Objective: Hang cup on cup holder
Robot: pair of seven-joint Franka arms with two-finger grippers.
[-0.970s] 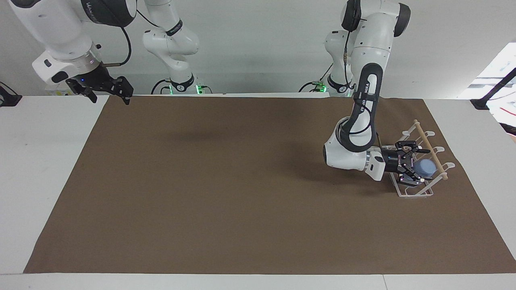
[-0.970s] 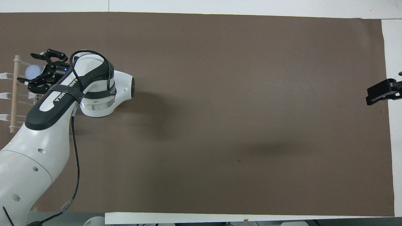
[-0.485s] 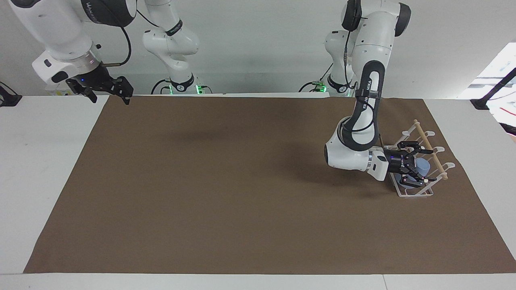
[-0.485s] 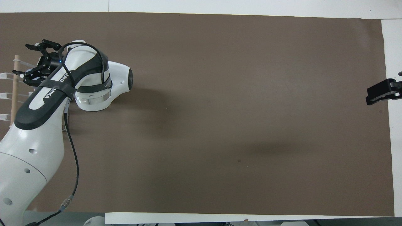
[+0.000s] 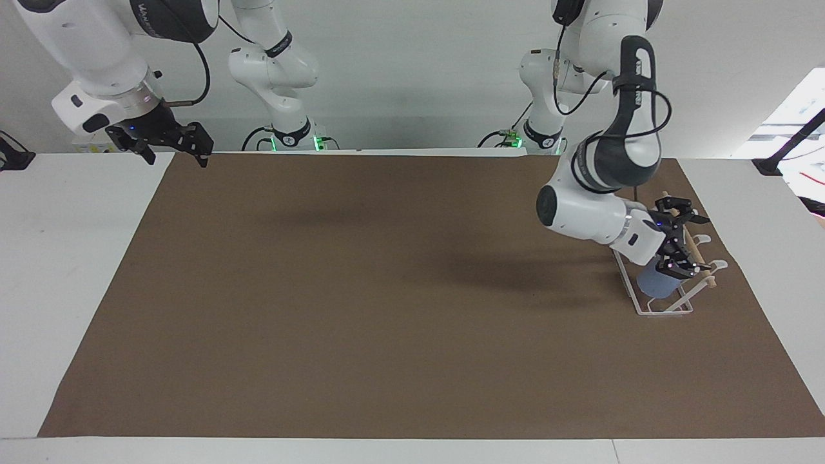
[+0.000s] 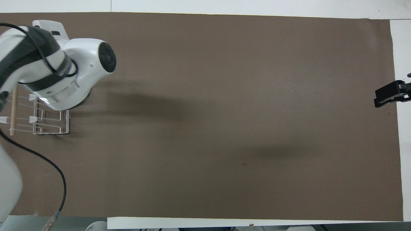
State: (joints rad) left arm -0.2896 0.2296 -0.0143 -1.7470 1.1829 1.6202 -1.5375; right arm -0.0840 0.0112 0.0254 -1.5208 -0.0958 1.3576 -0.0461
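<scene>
Change: since a second ago I have raised the left gripper (image 5: 678, 240) off the cup (image 5: 657, 281); its wrist has swung up over the rack (image 5: 664, 308).
Left gripper: fingers spread, holding nothing, over the dowel (image 5: 696, 254).
Cup: on the rack, at the end farthest from the robots, below the dowel; hidden under the arm from overhead.
Rack: at the left arm's end of the mat (image 5: 387, 309).
Right gripper (image 5: 169, 143): waits over the mat's corner nearest the robots; its fingers are spread.
Meaning: I judge the cup placed and released; whether a prong holds it I cannot see.
</scene>
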